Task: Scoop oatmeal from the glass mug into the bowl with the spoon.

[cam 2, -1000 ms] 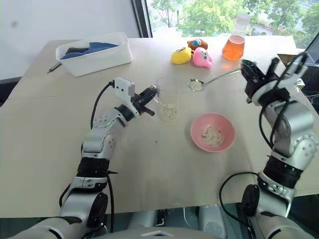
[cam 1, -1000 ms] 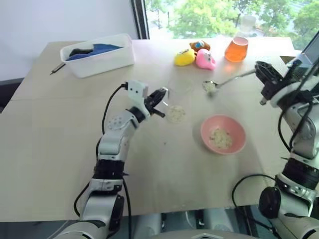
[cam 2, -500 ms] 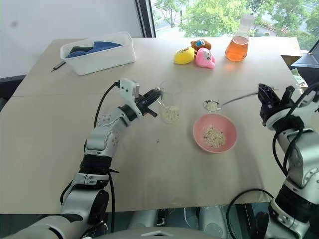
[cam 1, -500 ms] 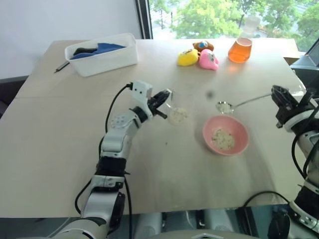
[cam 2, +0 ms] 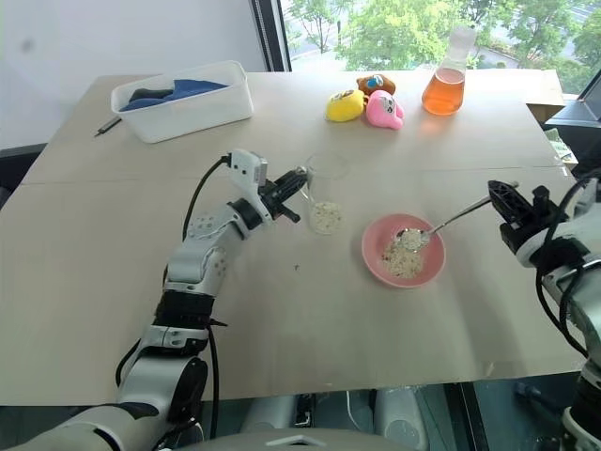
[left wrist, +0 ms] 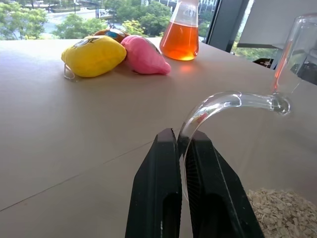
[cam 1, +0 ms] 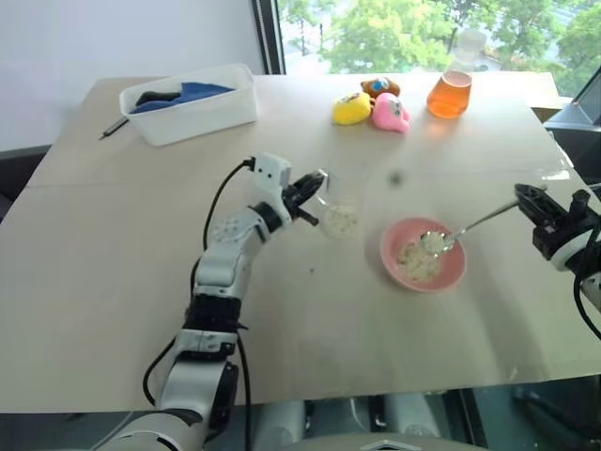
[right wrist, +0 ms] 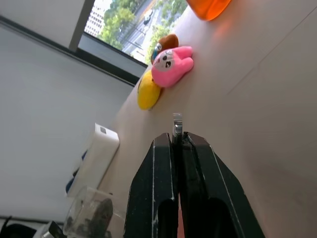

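Pale counter [cam 1: 310,329] under a bright window, trees outside.

At the left jaws: clenched on the curved clear handle of the mug [cam 1: 338,202], steadying it upright near the middle of the counter. Low layer of oatmeal [cam 1: 340,223] left in its bottom.

At the right jaws: clamped tight on the far end of the spoon [cam 1: 477,223], reaching in from the right edge.

Beyond those jaws: long thin handle slanting down and left, tip inside the pink bowl [cam 1: 387,246], heaped with flakes. Resting on the small pile already there or just above it, cannot tell which.

Since a second ago: spoon carried from behind and to the right of the mug, across and down into the bowl, load apparently intact. Mug and bowl seemingly in place, left jaws likewise.

Meaning for the task: carrying leg done, tipping not yet. Probably calls for a roll of the wrist to shed the flakes, then a trip back to the mug for more. Possible trouble: flakes clinging to the metal, or scattering over the rim with a quick turn.

Further out: mug and bowl near each other but apart. At the back, a yellow toy [cam 1: 349,108], a pink toy [cam 1: 390,112] and a flask [cam 1: 449,90] of orange liquid. Back left, a white tub [cam 1: 192,115] with a dark pen [cam 1: 113,127] beside it.
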Motion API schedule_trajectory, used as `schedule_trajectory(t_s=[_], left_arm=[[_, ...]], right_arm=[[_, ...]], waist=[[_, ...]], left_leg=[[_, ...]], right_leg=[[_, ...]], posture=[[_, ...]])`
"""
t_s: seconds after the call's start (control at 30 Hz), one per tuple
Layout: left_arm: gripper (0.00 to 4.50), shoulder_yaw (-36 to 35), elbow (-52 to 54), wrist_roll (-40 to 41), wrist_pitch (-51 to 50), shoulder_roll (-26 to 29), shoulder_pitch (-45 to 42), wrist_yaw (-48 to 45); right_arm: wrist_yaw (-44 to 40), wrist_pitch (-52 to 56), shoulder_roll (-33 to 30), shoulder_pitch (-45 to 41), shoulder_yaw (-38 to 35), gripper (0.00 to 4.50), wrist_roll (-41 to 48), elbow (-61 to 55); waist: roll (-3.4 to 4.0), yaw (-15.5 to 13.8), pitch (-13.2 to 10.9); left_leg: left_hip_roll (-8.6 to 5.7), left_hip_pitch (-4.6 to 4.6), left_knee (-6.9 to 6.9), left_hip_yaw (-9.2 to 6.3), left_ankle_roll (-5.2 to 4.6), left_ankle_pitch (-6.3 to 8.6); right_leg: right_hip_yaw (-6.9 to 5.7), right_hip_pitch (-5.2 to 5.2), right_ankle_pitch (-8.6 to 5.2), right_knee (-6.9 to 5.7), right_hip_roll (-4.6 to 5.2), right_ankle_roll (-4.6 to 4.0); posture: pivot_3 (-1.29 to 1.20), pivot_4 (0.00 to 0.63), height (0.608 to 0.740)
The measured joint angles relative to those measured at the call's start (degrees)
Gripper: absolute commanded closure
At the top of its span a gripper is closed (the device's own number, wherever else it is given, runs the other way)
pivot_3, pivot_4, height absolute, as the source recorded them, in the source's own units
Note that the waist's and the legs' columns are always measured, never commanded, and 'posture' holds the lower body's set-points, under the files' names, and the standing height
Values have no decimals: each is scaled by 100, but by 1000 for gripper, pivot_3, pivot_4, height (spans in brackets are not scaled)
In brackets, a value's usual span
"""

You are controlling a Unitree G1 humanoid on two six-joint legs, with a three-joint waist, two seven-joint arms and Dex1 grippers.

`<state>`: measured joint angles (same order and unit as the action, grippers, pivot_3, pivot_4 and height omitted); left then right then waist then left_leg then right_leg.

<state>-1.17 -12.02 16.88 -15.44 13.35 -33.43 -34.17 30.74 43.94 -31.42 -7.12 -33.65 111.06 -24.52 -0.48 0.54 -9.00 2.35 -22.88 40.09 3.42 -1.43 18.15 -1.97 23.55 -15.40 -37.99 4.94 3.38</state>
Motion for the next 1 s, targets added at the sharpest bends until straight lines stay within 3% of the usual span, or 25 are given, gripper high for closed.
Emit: schedule_trajectory(t_s=[0.33, 0.5, 1.0], left_arm=[[4288, 2, 3, -2, 1, -24, 3, 26], [4288, 3, 8, -8, 27, -49, 11, 70], [4288, -30, 24, -12, 105, -76, 118, 220]], right_arm=[[-517, 576, -1792, -411, 873, 4500, 49, 325], [-939, 878, -2372, -1432, 1690, 4500, -416, 553], [-2519, 1621, -2688, -3120, 2892, 4500, -2920, 570]], waist=[[-2, -46, 0], [-3, -38, -1], [-5, -117, -2]], left_leg=[[-1, -2, 7, -2, -2, 1], [-1, -2, 10, -3, -2, 1], [-2, -15, 13, -22, -2, 1]], right_leg=[[-2, -3, 1, 1, 1, 1], [-1, -3, 2, 2, 1, 3], [-22, -1, 2, 8, 3, 3]], posture=[[0, 150, 740], [0, 150, 740], [0, 150, 740]])
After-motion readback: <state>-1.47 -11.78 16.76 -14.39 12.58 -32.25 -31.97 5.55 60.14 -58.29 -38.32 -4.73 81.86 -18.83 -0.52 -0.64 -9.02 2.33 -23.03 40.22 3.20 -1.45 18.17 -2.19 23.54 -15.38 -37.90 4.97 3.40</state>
